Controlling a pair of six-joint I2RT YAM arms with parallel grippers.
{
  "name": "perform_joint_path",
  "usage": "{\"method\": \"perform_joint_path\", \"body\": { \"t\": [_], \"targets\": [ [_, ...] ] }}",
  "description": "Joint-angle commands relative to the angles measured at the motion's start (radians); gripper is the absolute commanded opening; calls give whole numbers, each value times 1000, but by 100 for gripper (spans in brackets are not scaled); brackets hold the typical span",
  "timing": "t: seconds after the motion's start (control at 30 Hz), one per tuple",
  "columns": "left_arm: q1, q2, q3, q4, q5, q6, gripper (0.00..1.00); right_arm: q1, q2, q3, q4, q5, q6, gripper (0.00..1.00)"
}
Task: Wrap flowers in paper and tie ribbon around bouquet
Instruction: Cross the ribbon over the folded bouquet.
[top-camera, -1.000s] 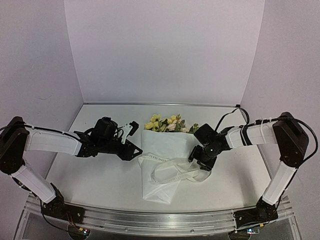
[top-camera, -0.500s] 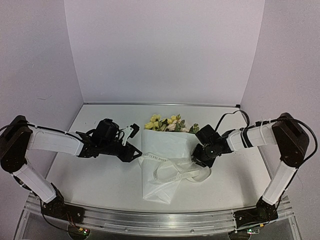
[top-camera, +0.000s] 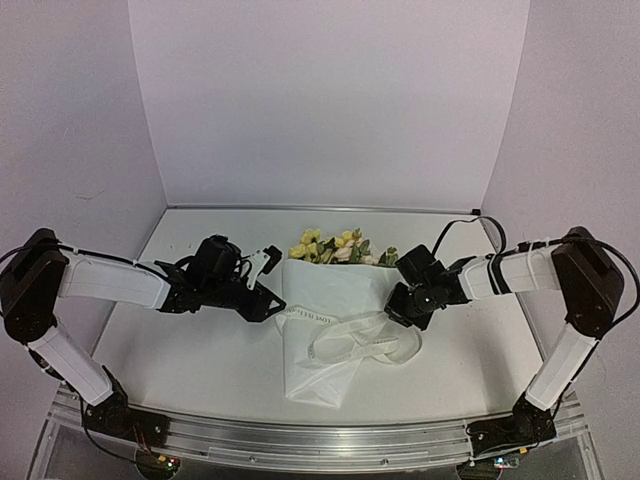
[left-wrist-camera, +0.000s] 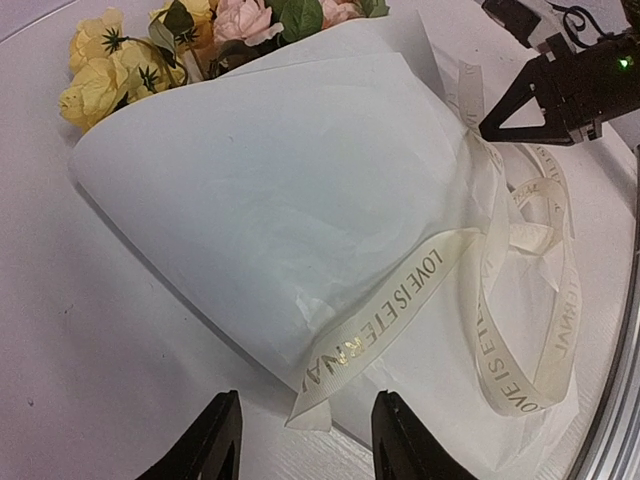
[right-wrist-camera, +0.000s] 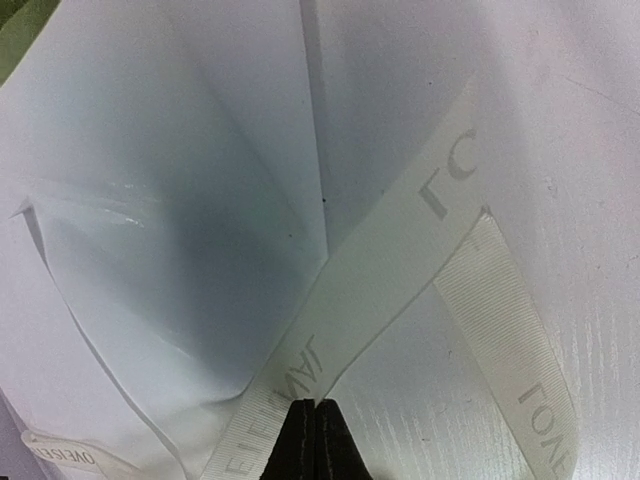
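The bouquet lies mid-table as a cone of white paper (top-camera: 322, 300) (left-wrist-camera: 280, 180), with the yellow and cream flowers (top-camera: 330, 247) (left-wrist-camera: 100, 80) showing at its far end. The lettered ribbon (top-camera: 355, 345) (left-wrist-camera: 400, 310) loops loosely over the cone. My left gripper (top-camera: 272, 283) (left-wrist-camera: 307, 400) is open at the cone's left edge, and the ribbon's loose end lies between its fingers. At the cone's right edge, my right gripper (top-camera: 398, 312) (right-wrist-camera: 316, 405) is shut on a strand of the ribbon (right-wrist-camera: 380, 260) that crosses the paper (right-wrist-camera: 180, 200).
The white table (top-camera: 190, 350) is enclosed by pale walls on three sides. A metal rail (top-camera: 300, 445) runs along the near edge by the arm bases. A black cable (top-camera: 455, 225) trails behind the right arm.
My right gripper has shut on the ribbon strand and shifted slightly away from the near edge. My left gripper has stayed at the cone's left edge, with its jaws a little narrower.
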Motion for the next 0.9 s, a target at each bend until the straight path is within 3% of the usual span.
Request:
{"method": "perform_joint_path", "body": {
  "t": [0.0, 0.57, 0.87],
  "targets": [
    [-3, 16, 45, -20, -9, 33, 46, -4, -63, 2, -6, 21, -35, 0],
    [-17, 137, 133, -54, -1, 75, 48, -4, -139, 86, -148, -67, -176, 0],
    [-20, 163, 148, -52, 11, 111, 42, -2, -133, 132, -148, -179, -215, 0]
  ]
}}
